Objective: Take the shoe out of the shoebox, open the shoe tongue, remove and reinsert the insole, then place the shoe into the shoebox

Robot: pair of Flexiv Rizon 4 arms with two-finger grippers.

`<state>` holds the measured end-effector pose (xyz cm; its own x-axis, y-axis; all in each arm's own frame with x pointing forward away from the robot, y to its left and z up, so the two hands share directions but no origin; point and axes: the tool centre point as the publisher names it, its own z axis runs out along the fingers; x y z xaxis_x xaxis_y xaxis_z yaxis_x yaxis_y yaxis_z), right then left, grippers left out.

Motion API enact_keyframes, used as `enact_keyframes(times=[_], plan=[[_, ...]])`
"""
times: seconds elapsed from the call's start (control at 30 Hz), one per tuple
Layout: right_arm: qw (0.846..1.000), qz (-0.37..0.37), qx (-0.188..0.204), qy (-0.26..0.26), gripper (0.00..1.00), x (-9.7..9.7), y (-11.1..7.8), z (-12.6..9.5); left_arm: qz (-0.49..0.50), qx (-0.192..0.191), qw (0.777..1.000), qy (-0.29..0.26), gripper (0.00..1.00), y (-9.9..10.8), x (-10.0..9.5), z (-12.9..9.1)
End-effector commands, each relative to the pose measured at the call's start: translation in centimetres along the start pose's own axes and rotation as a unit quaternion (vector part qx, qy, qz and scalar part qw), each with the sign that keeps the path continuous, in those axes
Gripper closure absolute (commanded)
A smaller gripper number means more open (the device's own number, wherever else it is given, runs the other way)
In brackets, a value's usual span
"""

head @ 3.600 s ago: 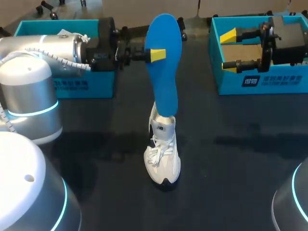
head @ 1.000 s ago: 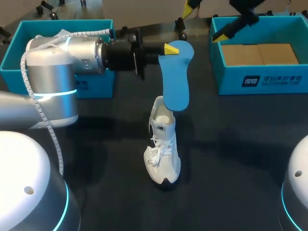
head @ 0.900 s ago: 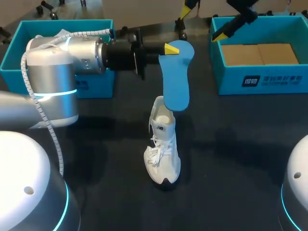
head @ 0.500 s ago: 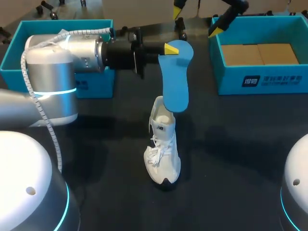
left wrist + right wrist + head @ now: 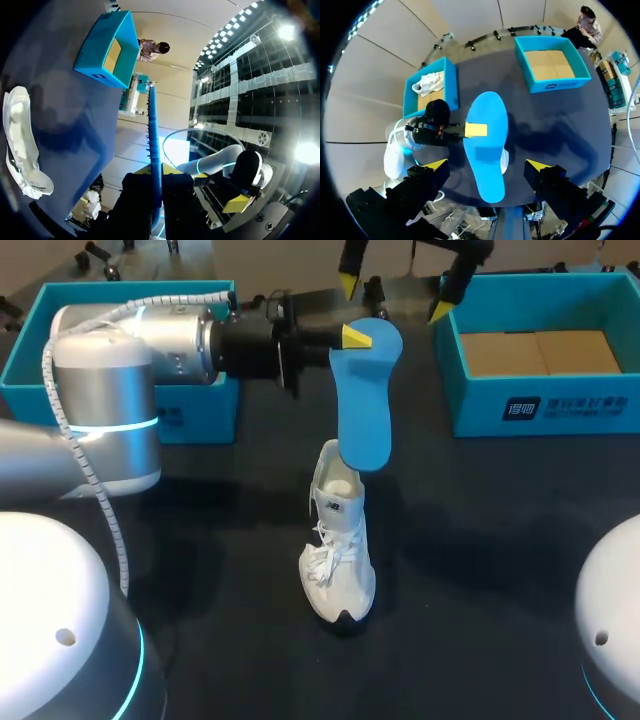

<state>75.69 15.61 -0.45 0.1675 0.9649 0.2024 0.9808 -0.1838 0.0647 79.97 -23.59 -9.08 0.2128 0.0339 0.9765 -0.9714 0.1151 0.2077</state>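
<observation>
My left gripper (image 5: 352, 338) comes in from the left, shut on the upper end of a blue insole (image 5: 365, 405). The insole hangs upright with its lower end just above the heel opening of a white shoe (image 5: 338, 540) standing on the dark table. In the left wrist view the insole (image 5: 152, 135) runs edge-on out of the shut left gripper (image 5: 156, 172), and the shoe (image 5: 20, 145) lies off to the side. My right gripper (image 5: 393, 295) hovers open above the insole's top. From there the insole (image 5: 485, 145) lies close in front of the open right gripper (image 5: 487, 165).
A blue shoebox (image 5: 540, 405) with a cardboard floor stands at the back right. Another blue box (image 5: 190, 420) stands at the back left, behind my left arm. In the right wrist view this left box (image 5: 449, 75) holds a second white shoe (image 5: 430, 82).
My right gripper has swung left from over the right box to above the insole's top, staying open. The left arm has turned and moved the insole a little right; the shoe has not moved.
</observation>
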Motion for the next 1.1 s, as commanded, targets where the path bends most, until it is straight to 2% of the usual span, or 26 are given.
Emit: enact_keyframes(times=[0.03,0.37,0.63,1.1], plan=[[0.995,-0.001,0.009,-0.103,0.00,1.14,0.49,0.55,0.001,-0.003,1.000,-0.003,1.00,-0.30,0.16,0.12],[0.996,0.006,-0.001,-0.094,0.00,1.52,0.31,1.28,0.000,0.000,1.000,0.001,1.00,-0.42,0.54,0.21],[0.996,0.006,-0.001,-0.094,0.00,1.52,0.31,1.28,0.001,0.009,1.000,0.002,1.00,0.17,0.26,-0.15],[0.996,0.006,-0.001,-0.094,0.00,1.52,0.31,1.28,0.008,0.015,1.000,-0.010,1.00,-0.13,-0.30,-0.26]])
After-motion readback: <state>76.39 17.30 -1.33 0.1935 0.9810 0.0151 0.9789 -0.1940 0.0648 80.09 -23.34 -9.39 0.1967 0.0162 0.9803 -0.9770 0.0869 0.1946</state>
